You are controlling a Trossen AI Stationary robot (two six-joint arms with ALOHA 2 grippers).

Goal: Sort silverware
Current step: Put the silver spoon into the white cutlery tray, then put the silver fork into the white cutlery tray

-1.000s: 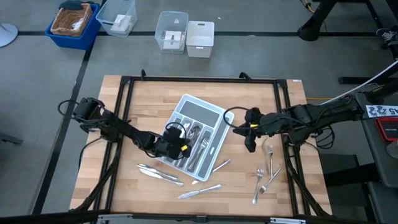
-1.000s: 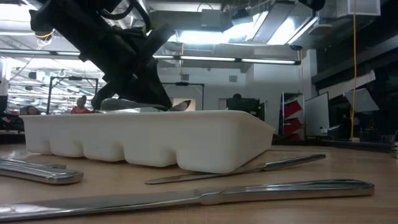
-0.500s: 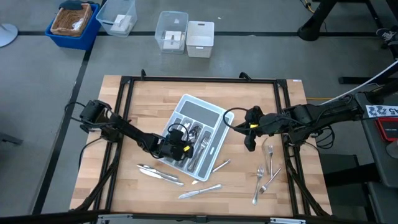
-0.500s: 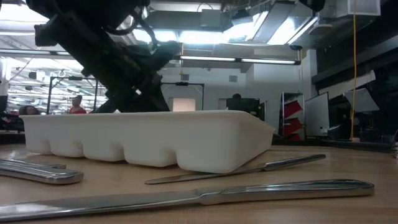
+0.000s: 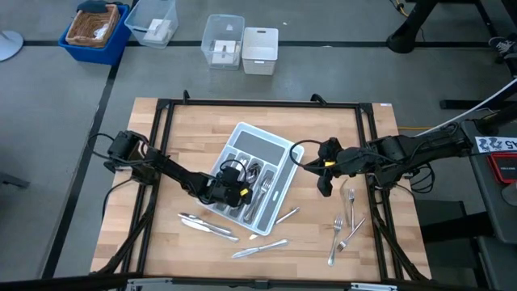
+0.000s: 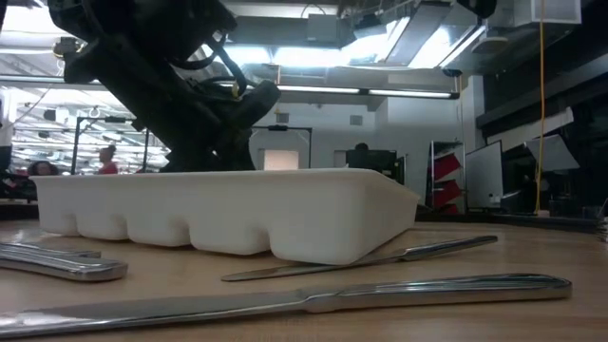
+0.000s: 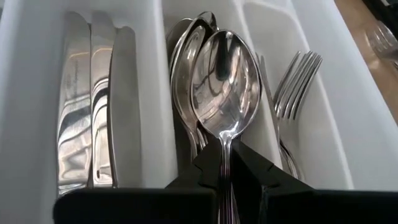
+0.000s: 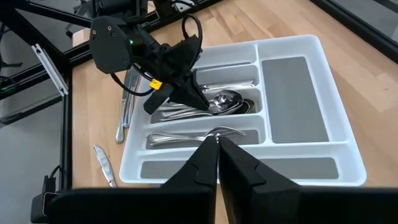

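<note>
Left gripper [image 7: 225, 163]: you have it pinching a spoon [image 7: 222, 84] by the handle, over the tray's [image 5: 277, 148] spoon slot.
Right gripper [image 8: 217, 144]: pressed together, empty, beside the tray.
Silverware: knives, spoons, forks in tray; the rest lies loose on your desk [image 5: 202, 121].

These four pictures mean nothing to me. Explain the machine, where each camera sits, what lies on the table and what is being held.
It is a robot with two dark arms at a wooden table. One camera looks straight down, one sits at table-top height, and one rides on each wrist.

A light grey cutlery tray lies in the middle, with knives, spoons and forks already in separate slots. More cutlery lies loose on the wood around it.

The left gripper is down in the tray, shut on a spoon over the spoon slot. The right gripper waits beside the tray, shut and holding nothing.
</note>
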